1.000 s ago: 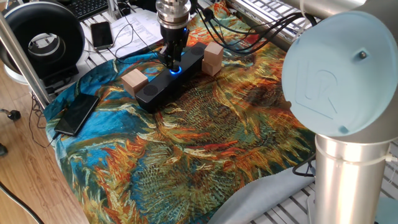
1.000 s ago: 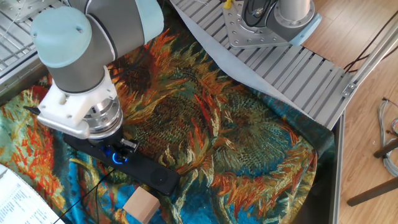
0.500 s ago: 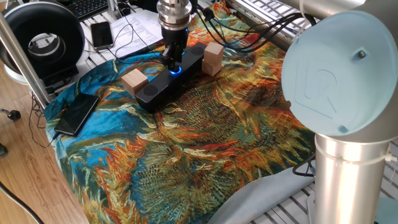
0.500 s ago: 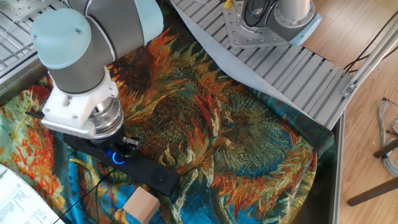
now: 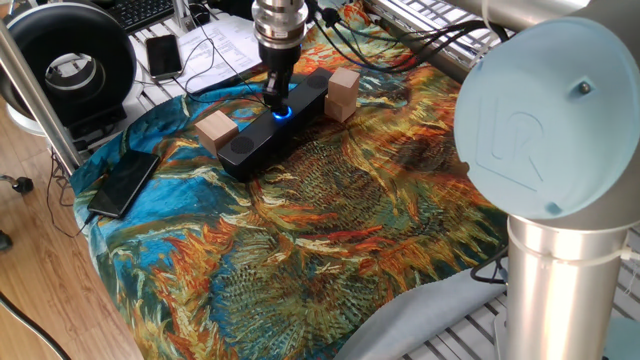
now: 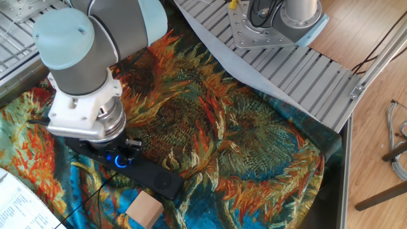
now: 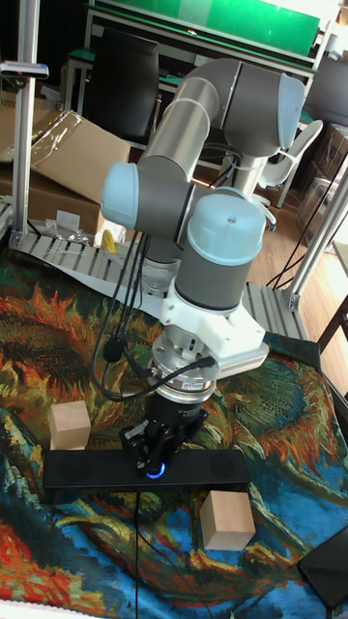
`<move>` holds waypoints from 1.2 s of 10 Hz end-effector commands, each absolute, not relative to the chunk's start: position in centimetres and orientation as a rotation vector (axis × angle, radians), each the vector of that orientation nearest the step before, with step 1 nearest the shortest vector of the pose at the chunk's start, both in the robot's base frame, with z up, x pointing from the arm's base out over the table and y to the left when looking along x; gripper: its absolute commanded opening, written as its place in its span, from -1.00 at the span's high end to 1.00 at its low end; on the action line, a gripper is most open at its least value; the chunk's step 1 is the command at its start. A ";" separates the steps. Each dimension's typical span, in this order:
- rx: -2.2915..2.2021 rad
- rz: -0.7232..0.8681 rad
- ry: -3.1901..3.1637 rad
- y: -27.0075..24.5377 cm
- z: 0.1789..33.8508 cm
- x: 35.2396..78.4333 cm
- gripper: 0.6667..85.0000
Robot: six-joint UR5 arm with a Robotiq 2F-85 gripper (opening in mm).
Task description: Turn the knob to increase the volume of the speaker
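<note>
The speaker (image 5: 244,144) is a long black bar lying slantwise on the sunflower-print cloth, also seen in the other fixed view (image 6: 155,178) and the tall view (image 7: 77,474). Its knob (image 5: 282,112) glows blue at mid-top, and the same ring of light shows under the wrist (image 6: 120,160) and below the fingers (image 7: 155,472). My gripper (image 5: 276,98) points straight down onto the knob with its fingers closed around it, so most of the dial is hidden. From the other side the gripper (image 6: 122,152) is largely covered by the wrist.
Pale wooden blocks (image 5: 215,129) (image 5: 342,92) flank the speaker. A flat black phone (image 5: 124,183) lies at the cloth's left edge, and a round black fan (image 5: 70,62) stands behind it. Cables and a keyboard crowd the far side. The arm's elbow (image 5: 560,180) fills the right.
The wrist has turned a little about its vertical axis while staying on the knob. The speaker and blocks have not moved.
</note>
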State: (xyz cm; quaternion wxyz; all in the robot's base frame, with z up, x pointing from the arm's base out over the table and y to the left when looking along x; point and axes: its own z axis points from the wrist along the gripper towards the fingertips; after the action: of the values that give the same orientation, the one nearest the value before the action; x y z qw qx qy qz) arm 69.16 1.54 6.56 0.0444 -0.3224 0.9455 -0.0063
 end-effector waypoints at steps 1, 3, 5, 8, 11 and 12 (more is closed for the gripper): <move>-1.140 -0.009 2.832 1.6 6.6 69.1 0.00; -1.197 0.058 2.824 2.4 6.6 68.2 0.00; -1.295 0.079 2.789 2.5 6.5 67.6 0.00; -1.388 0.013 2.709 1.8 6.6 68.6 -0.03; -1.549 -0.060 2.619 0.9 6.7 69.1 -0.04; -1.570 -0.059 2.600 1.0 6.6 69.2 -0.04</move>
State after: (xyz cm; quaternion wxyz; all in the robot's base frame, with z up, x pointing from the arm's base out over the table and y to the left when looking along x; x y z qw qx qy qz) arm 68.77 1.12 6.51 0.0444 -0.4845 0.8735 -0.0136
